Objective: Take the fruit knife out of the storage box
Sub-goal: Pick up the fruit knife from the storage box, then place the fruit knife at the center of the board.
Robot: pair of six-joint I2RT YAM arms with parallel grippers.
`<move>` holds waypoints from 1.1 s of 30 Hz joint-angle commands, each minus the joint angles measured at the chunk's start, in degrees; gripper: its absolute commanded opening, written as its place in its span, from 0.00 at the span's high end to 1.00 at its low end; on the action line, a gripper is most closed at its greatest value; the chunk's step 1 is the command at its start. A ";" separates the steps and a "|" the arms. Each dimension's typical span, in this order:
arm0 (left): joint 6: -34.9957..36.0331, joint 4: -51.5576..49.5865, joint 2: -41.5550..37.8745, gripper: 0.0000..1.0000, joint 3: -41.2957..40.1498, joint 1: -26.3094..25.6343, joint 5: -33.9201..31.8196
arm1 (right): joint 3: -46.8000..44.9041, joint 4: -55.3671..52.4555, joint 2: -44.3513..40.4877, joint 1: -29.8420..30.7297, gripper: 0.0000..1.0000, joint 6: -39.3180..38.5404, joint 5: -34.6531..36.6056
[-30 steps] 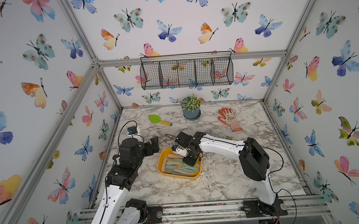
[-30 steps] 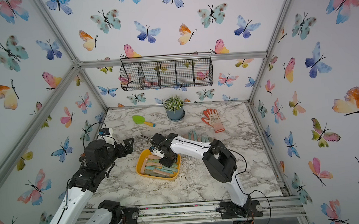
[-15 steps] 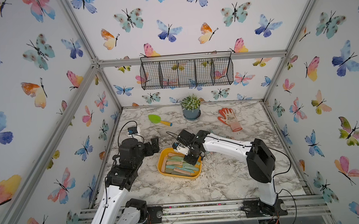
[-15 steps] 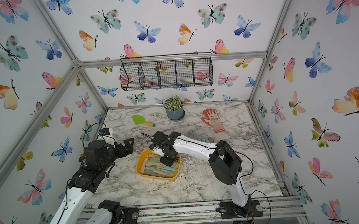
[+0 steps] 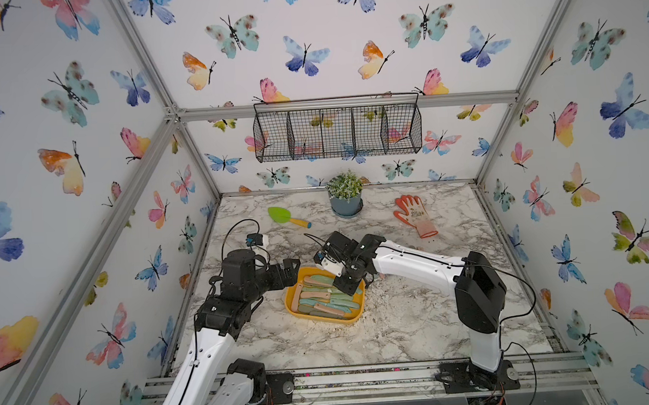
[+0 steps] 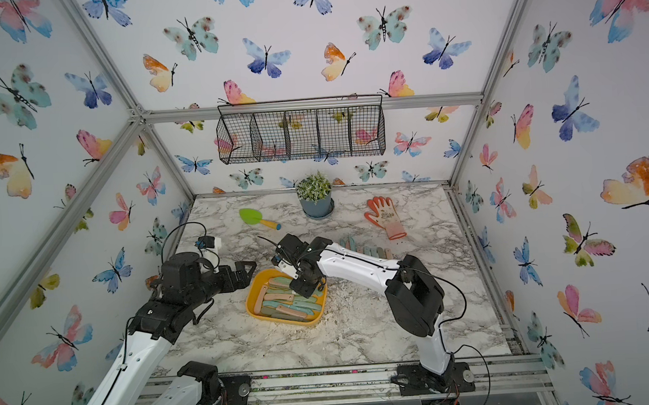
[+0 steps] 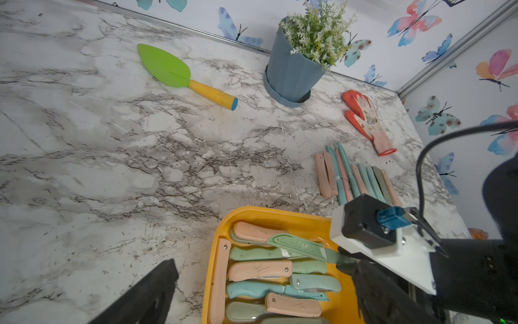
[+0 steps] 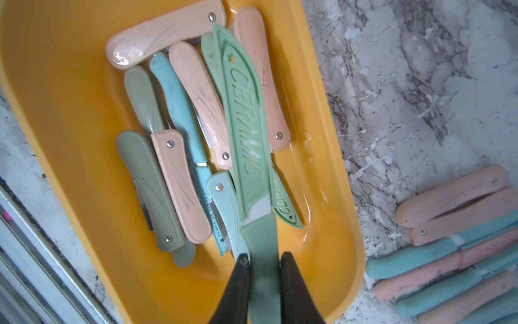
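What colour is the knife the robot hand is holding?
Mint-green knife, best seen in the right wrist view.

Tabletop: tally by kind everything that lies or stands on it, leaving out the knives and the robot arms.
storage box: 1
trowel: 1
potted plant: 1
glove: 1
Total: 4

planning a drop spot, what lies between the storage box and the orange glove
A row of fruit knives, between storage box and orange glove; the left wrist view shows it.
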 commanded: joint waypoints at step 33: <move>0.61 1.77 4.65 0.02 -1.12 -2.53 6.77 | -27.30 13.68 -22.70 -30.03 0.83 7.17 -4.98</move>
